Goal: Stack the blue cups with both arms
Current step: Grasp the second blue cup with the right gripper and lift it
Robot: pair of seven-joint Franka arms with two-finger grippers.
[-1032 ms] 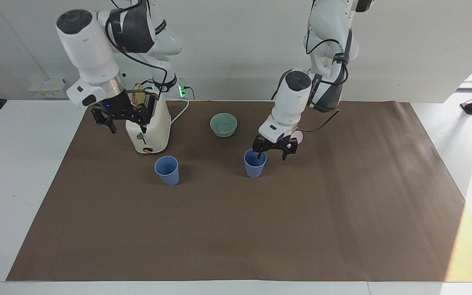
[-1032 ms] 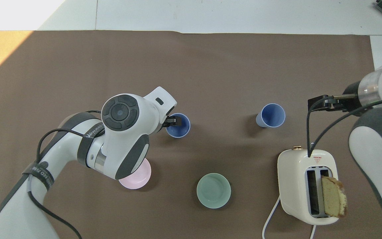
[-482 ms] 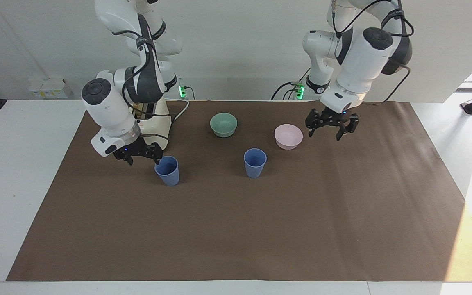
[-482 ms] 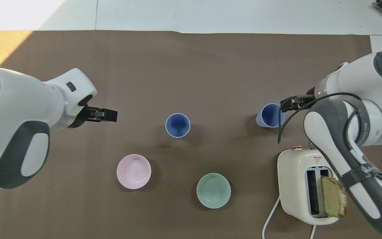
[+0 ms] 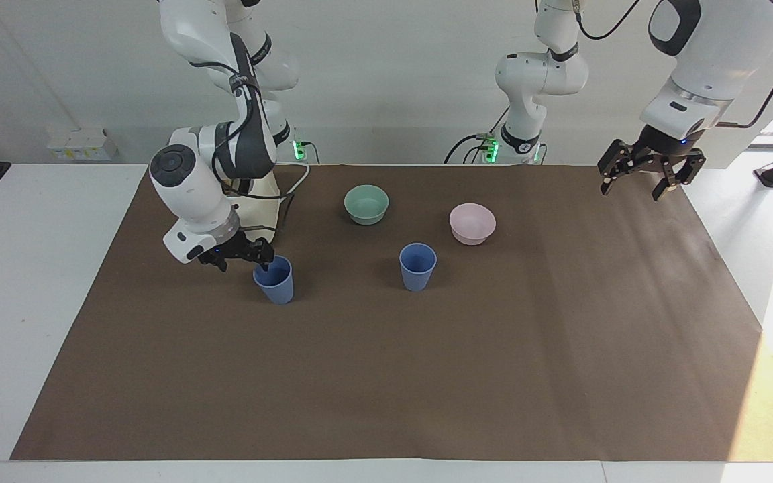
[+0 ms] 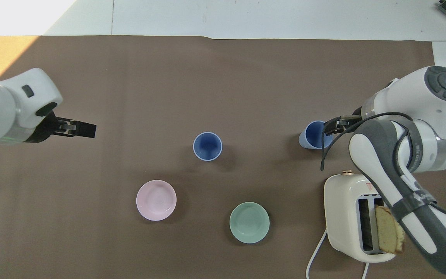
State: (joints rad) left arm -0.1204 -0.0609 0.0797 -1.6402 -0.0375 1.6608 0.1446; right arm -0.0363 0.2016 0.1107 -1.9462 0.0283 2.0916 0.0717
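1. Counted: two blue cups, two bowls, one toaster, one slice of bread, and two arms, each with one tool.
2. The right tool (image 5: 242,263) is low at the first blue cup (image 5: 274,282), its fingers apart. One fingertip (image 5: 264,265) dips at the cup's rim, the other stands outside it. Whether either touches the cup I cannot tell.
3. This cup stands upright on the table (image 5: 386,376), just beside the right tool.
4. The second blue cup (image 5: 417,268) stands upright and alone, well apart from both tools and between them.
5. The pink bowl (image 5: 472,223) and the teal bowl (image 5: 366,204) sit near that second cup, closer to the robots.
6. The left tool (image 5: 631,193) hangs high over the brown mat's edge at its own arm's end of the table, fingers spread, holding nothing.
7. A second ago the left tool was at the second cup's rim and the right tool was raised by the toaster (image 6: 347,209). Both cups stand where they stood.
8. In the facing view the right arm hides most of the toaster. The bread (image 6: 389,232) shows only from overhead, and the arm covers part of the first cup there.
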